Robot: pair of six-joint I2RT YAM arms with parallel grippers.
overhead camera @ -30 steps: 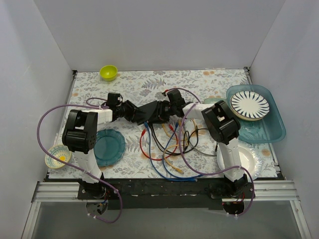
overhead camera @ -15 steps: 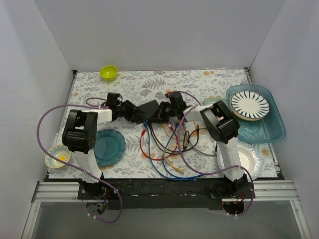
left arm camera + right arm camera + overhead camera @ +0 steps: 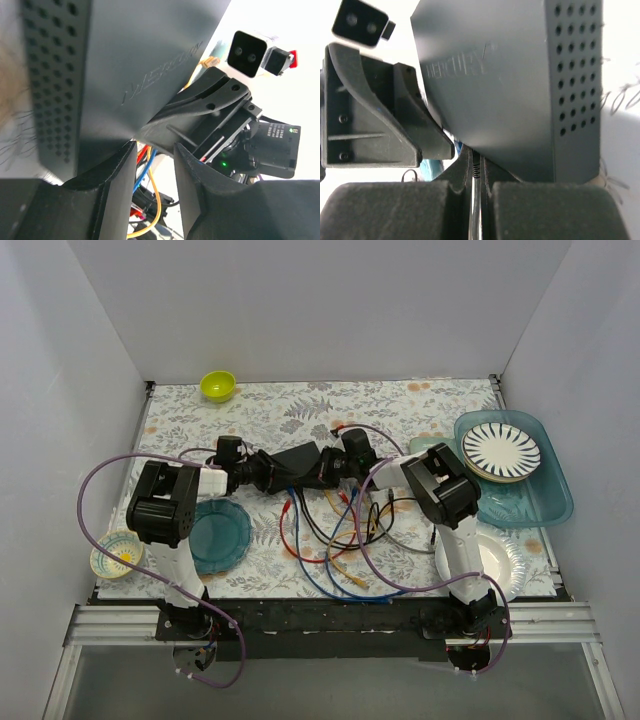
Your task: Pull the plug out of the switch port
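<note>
The switch [image 3: 300, 460], a flat dark grey box, rests between my two grippers at mid-table. My left gripper [image 3: 266, 472] is part open by its left end; in the left wrist view the switch [image 3: 140, 60] runs down to that gripper [image 3: 155, 147]. My right gripper [image 3: 332, 468] meets the switch's right end. In the right wrist view this gripper [image 3: 476, 162] is shut on the thin black ribbed plug [image 3: 476, 167], right below the switch [image 3: 510, 75]. From above, the plug and the sockets are hidden.
Loose red, blue, black and yellow cables [image 3: 335, 530] lie in front of the switch. A teal plate [image 3: 218, 535] and a small patterned bowl [image 3: 115, 552] sit left, a lime bowl [image 3: 218, 385] at the back left. A teal tray [image 3: 540, 505] with a striped plate [image 3: 500, 450] and a white plate [image 3: 500, 560] sit right.
My right gripper's jaws have closed onto the plug. The switch has stayed in place, and the left arm has moved a little.
</note>
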